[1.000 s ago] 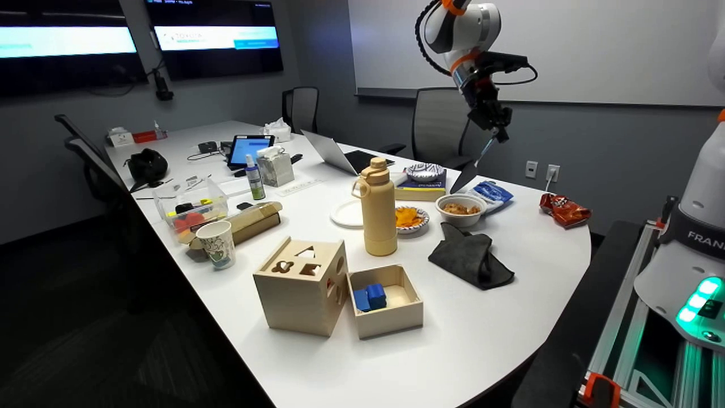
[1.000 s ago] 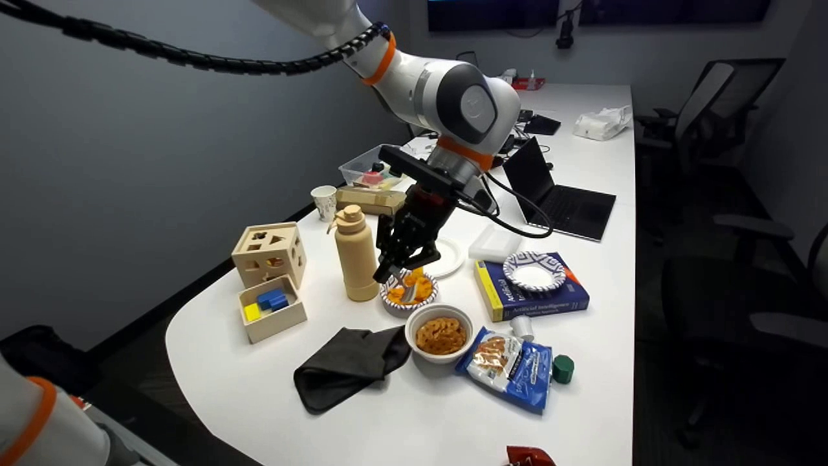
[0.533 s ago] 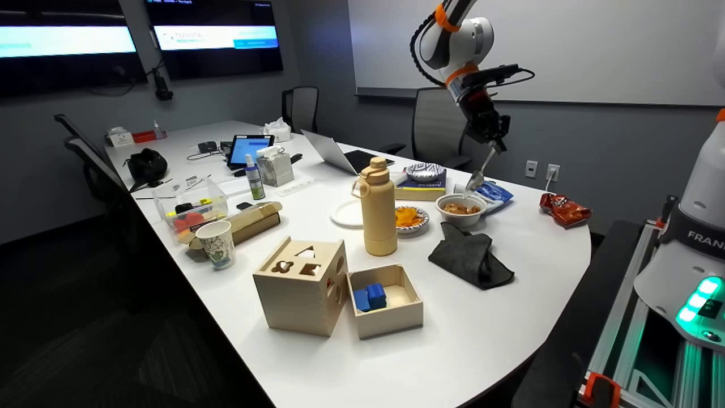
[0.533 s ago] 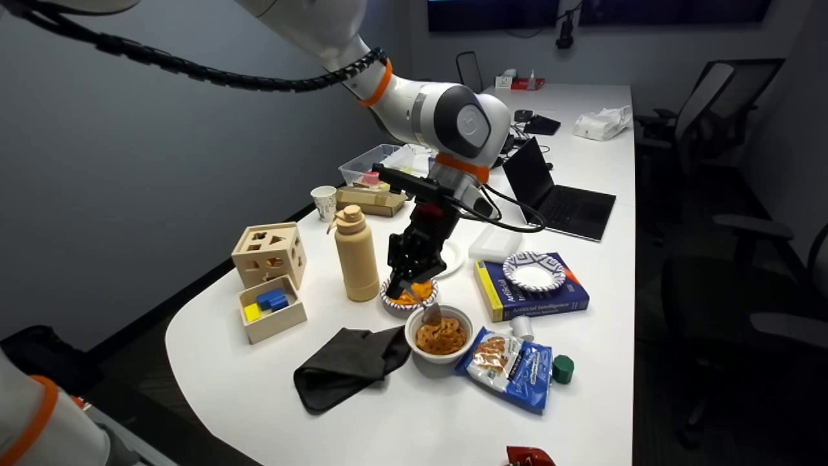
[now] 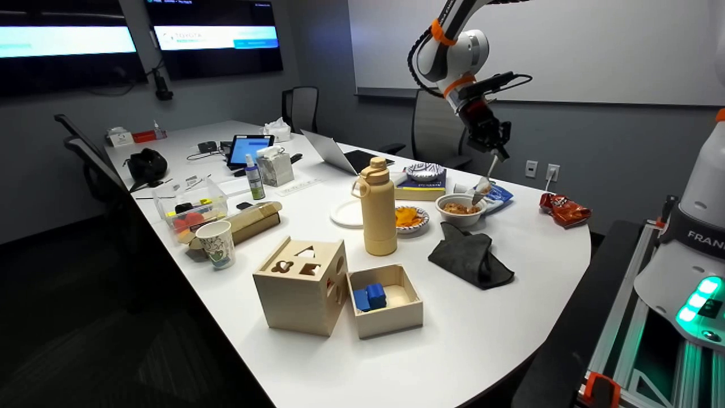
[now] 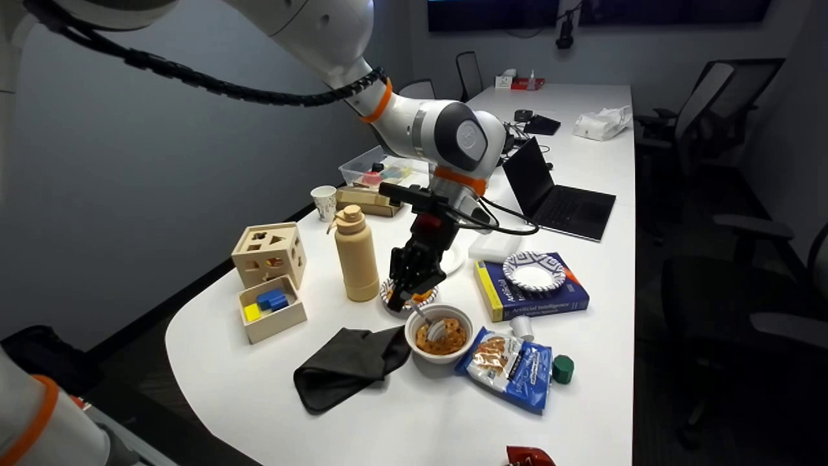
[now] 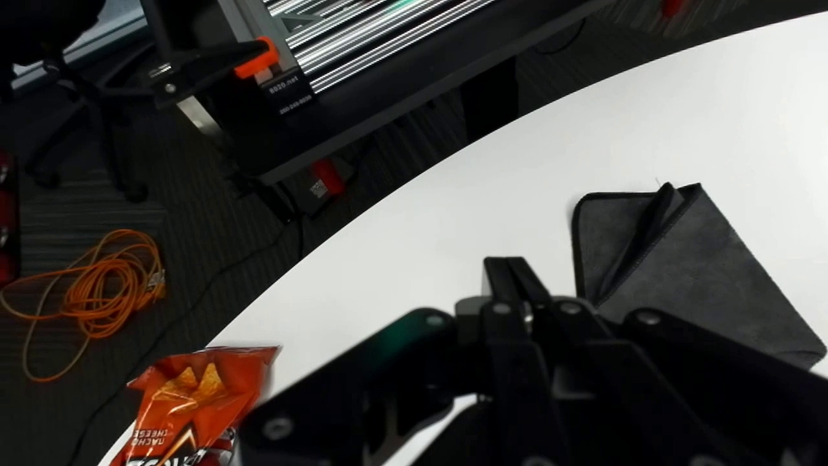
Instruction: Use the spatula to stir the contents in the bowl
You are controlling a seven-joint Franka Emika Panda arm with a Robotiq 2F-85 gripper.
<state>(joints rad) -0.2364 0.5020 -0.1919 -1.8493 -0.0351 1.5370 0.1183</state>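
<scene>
The bowl (image 5: 460,220) is small, round and pale, with brownish contents (image 5: 456,208). It stands on the table in both exterior views (image 6: 432,358) and is out of the wrist view. My gripper (image 5: 500,154) is above and beside the bowl, shut on the spatula's handle; it also shows in an exterior view (image 6: 400,301). The spatula (image 6: 437,331) slants down from the fingers, its head inside the bowl at the contents; how deep I cannot tell. In the wrist view the gripper's (image 7: 506,259) fingertips are together, and the spatula is mostly hidden behind the fingers.
The dish with orange contents (image 5: 406,217) and the yellow bottle (image 5: 379,209) stand beside the bowl. A black cloth (image 6: 352,366), a blue snack bag (image 6: 511,369) and a book (image 6: 550,301) bearing a dish lie around it. A red chip bag (image 7: 200,395) lies near the table edge.
My gripper has moved down, bringing the spatula from over the bowl into it. The spatula's head has gone down into the bowl and turned. The bowl has not moved.
</scene>
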